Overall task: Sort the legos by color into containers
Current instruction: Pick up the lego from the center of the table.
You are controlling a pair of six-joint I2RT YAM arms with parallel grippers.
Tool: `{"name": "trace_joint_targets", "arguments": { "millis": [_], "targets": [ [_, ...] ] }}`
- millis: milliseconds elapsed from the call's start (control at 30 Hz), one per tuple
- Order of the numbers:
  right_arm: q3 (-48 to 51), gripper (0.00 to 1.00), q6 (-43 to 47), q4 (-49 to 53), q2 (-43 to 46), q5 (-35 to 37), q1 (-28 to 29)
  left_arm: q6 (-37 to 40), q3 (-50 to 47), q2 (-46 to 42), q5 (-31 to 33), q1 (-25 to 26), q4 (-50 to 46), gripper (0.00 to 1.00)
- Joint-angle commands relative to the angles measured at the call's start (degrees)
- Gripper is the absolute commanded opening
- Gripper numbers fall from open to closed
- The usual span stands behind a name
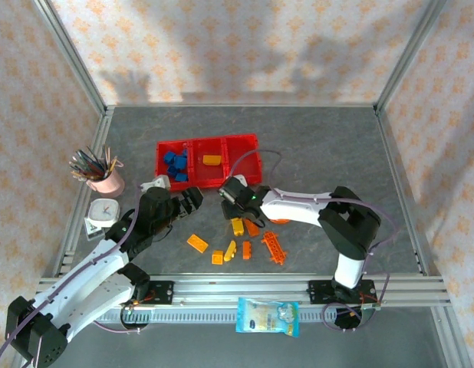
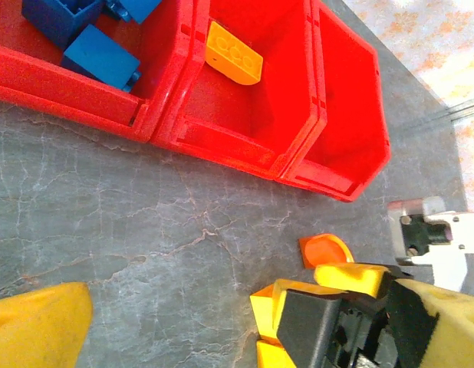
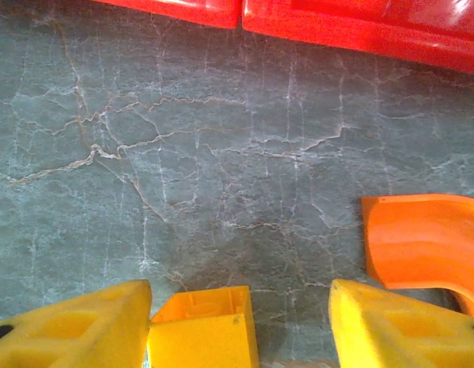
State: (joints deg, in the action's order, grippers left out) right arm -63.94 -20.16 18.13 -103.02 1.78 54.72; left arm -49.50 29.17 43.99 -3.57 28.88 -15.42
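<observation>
Found blue bricks (image 1: 176, 165) piled in left bin of red tray (image 1: 243, 153), one yellow brick (image 2: 234, 54) in middle bin. Saw loose bricks (image 1: 230, 249), yellow and orange, scattered on table (image 1: 321, 146) on near side of tray, ladder-like orange piece (image 1: 273, 247) among them. Spotted curved orange piece (image 3: 421, 241) just beside right tool (image 3: 238, 295). Noted right tool spread, low over table, second yellow brick (image 3: 202, 326) between fingers, against one, apart from other. Noted left tool (image 1: 189, 201) spread too, holding nothing, near tray front.
</observation>
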Motion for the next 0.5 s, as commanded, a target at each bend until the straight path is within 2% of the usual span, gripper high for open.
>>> {"name": "trace_joint_targets", "arguments": {
  "millis": [0,267,467],
  "targets": [
    [-0.9,0.59,-0.1,-1.1,-1.6,-0.3,0.6,-0.7,-0.8,-0.7,1.8,0.6,1.4,0.99],
    [-1.3,0.52,0.6,-1.8,-3.7,-1.9,1.0,-0.4,-0.6,-0.7,2.5,0.6,0.8,0.99],
    [-1.4,0.55,0.9,-1.6,-3.2,-2.7,1.2,-0.2,-0.4,-0.6,3.0,0.6,0.2,0.99]
  ]
}}
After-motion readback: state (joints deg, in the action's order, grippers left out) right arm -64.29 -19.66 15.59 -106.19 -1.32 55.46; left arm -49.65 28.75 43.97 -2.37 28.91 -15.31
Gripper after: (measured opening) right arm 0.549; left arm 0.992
